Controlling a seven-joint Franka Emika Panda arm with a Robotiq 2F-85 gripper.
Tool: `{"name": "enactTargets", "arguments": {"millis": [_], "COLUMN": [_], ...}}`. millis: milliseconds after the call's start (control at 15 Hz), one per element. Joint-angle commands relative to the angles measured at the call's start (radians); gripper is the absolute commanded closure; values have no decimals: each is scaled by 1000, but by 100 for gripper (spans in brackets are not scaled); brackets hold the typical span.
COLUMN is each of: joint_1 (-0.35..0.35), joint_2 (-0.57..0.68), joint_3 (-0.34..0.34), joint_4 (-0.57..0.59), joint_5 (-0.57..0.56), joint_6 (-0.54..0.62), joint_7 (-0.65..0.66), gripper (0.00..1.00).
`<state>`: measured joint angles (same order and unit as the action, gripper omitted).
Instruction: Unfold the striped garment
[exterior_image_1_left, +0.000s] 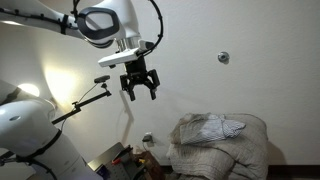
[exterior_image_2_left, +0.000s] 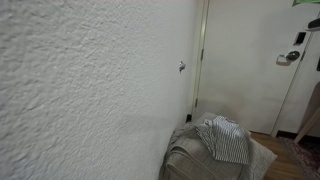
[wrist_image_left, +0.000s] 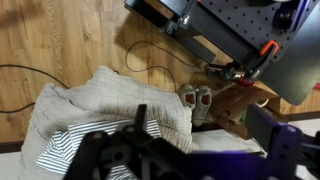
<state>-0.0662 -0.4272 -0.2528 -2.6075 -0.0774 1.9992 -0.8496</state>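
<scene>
Gripper (exterior_image_1_left: 140, 92) hangs high before the white wall (exterior_image_1_left: 230, 90) in an exterior view, jaws spread apart, holding nothing. Lower and to the right, well apart from it, the striped garment (exterior_image_1_left: 220, 128) lies bunched on top of a beige cushion-like mound (exterior_image_1_left: 225, 155). The wrist view shows its stripes at lower left.

One soft white fabric garment with thin dark pinstripes (exterior_image_1_left: 218, 127) shows at lower right in an exterior view, and under it one lumpy beige cloth mound (exterior_image_1_left: 252, 152). One black gripper (exterior_image_1_left: 140, 95) with two jaws is at upper centre. One small round metal wall fitting (exterior_image_1_left: 223, 57) is at upper right.
</scene>
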Motion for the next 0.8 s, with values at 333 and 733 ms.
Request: {"name": "enactTargets", "arguments": {"millis": [333, 733], "joint_1": [15, 58], "joint_2": [28, 55], "joint_3": [15, 51], "joint_4": [6, 36], "joint_5": [-63, -103], "joint_6": [-58, -113], "joint_7": [-163, -397], "gripper": [0, 0]}}
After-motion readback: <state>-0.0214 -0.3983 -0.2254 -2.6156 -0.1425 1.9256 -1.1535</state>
